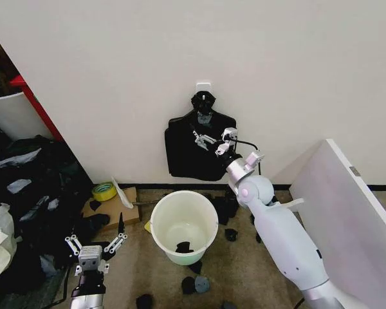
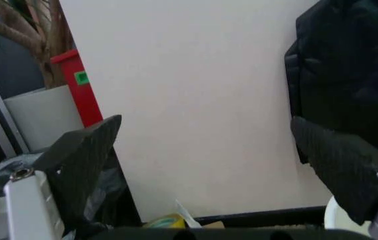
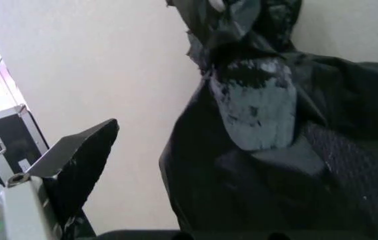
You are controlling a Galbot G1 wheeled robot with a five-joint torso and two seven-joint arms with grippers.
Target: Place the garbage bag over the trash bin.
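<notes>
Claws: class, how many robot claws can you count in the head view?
2. The left claw, open, is low, left of the trash bin. The right claw, open, is raised in front of the black bundle on the wall.

The garbage bag [image 1: 190, 151] hangs on the wall behind the trash bin [image 1: 183, 225], tape roll [image 1: 104, 191] left.

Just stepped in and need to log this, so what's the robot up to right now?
The right gripper is raised to the black garbage bag hanging on the wall from a hook, fingers open against it. The white trash bin stands unlined on the floor below, scraps of black plastic inside and around it. The left gripper waits low beside the bin, open.
</notes>
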